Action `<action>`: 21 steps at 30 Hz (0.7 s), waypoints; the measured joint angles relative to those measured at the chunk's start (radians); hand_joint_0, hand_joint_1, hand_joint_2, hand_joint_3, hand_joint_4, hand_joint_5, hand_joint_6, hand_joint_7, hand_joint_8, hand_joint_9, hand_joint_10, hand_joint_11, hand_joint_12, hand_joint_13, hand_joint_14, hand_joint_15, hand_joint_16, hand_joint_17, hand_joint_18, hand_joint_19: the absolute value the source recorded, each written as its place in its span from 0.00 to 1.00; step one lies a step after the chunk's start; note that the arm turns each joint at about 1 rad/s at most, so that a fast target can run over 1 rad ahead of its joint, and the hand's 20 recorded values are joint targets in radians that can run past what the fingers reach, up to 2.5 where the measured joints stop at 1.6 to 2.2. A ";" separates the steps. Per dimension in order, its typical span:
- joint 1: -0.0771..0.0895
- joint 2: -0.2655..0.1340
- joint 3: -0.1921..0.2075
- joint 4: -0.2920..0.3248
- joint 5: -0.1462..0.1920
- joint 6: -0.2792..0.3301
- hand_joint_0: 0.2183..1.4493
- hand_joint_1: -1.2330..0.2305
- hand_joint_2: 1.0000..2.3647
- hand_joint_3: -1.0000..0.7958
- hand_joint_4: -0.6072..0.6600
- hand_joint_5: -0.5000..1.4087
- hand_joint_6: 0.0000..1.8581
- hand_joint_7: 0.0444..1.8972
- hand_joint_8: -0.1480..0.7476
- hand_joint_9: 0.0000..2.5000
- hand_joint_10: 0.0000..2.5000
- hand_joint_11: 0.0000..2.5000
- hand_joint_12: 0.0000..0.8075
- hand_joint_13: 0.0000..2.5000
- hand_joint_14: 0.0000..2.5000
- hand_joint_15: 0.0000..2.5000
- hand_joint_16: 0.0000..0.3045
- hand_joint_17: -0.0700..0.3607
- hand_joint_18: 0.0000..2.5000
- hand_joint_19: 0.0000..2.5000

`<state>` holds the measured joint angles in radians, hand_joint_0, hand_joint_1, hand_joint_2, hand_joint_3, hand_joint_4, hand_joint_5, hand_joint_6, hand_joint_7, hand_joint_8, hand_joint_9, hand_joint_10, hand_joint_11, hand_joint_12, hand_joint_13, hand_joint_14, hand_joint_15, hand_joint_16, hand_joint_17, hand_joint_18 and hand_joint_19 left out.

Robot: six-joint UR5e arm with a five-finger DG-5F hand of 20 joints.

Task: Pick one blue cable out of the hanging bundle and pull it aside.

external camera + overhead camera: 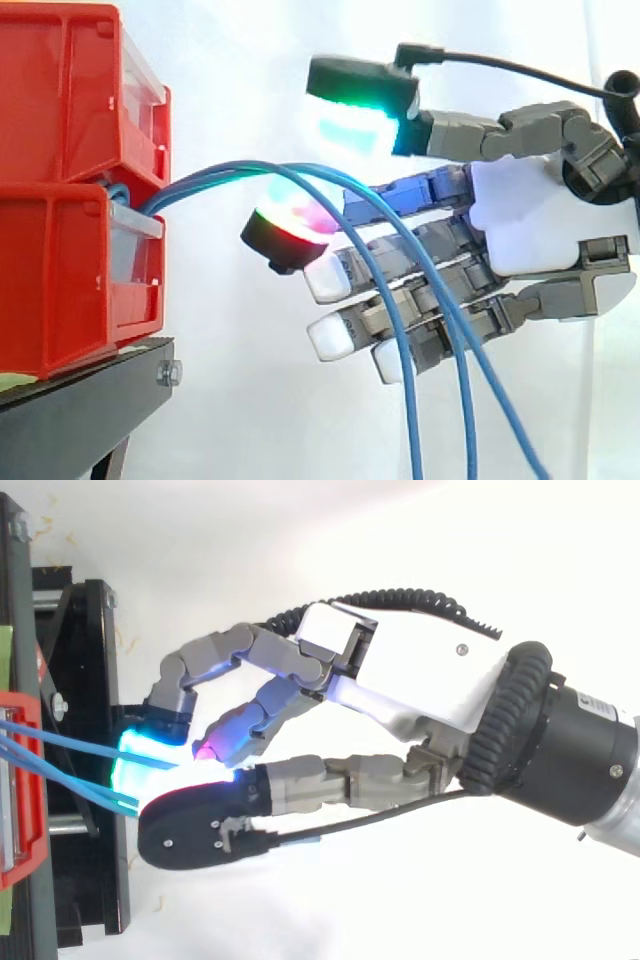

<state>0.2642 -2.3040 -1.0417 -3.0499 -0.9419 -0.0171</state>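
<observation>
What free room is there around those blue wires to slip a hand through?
Bare room lies under the arch of the thin blue cables, between the stacked red plastic bins and the cables' hanging ends. More lies above the arch, left of the robot hand. It is crowded where the cables cross the hand's fingers.

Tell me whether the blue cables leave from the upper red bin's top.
No; the blue cables emerge beneath the upper red bin, above the lower bin.
</observation>
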 measured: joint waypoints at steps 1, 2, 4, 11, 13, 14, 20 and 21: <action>-0.001 0.000 0.003 -0.003 0.000 0.000 0.30 0.31 0.01 0.45 0.54 0.22 0.48 0.48 0.49 0.41 0.00 0.11 0.53 0.34 0.01 0.18 0.21 0.50 0.30 0.28; -0.001 0.000 0.004 -0.005 0.000 0.000 0.31 0.29 0.01 0.46 0.53 0.22 0.49 0.48 0.49 0.40 0.00 0.11 0.52 0.33 0.01 0.18 0.21 0.49 0.30 0.28; -0.001 0.000 0.007 -0.010 -0.001 0.000 0.33 0.26 0.01 0.47 0.51 0.21 0.49 0.47 0.48 0.39 0.01 0.12 0.50 0.32 0.01 0.18 0.19 0.47 0.29 0.28; -0.003 0.000 0.009 -0.014 -0.001 0.000 0.42 0.19 0.00 0.28 0.41 0.21 0.50 0.47 0.43 0.38 0.01 0.12 0.46 0.32 0.01 0.17 0.18 0.44 0.29 0.26; -0.004 0.000 0.009 -0.016 -0.001 0.000 0.38 0.17 0.00 0.28 0.40 0.22 0.49 0.49 0.43 0.39 0.00 0.11 0.45 0.32 0.01 0.17 0.17 0.44 0.29 0.26; -0.005 0.000 0.009 -0.018 -0.001 0.000 0.36 0.17 0.00 0.28 0.41 0.22 0.49 0.51 0.42 0.40 0.00 0.11 0.45 0.33 0.01 0.18 0.17 0.44 0.29 0.27; -0.008 0.000 0.009 -0.037 -0.002 0.001 0.14 0.31 0.00 0.28 0.43 0.25 0.45 0.47 0.45 0.45 0.00 0.07 0.52 0.36 0.01 0.18 0.21 0.50 0.34 0.28; -0.009 0.000 0.009 -0.041 -0.002 0.002 0.14 0.37 0.00 0.28 0.44 0.25 0.45 0.48 0.46 0.46 0.00 0.07 0.53 0.36 0.01 0.17 0.22 0.50 0.34 0.28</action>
<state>0.2557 -2.3044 -1.0324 -3.0904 -0.9434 -0.0154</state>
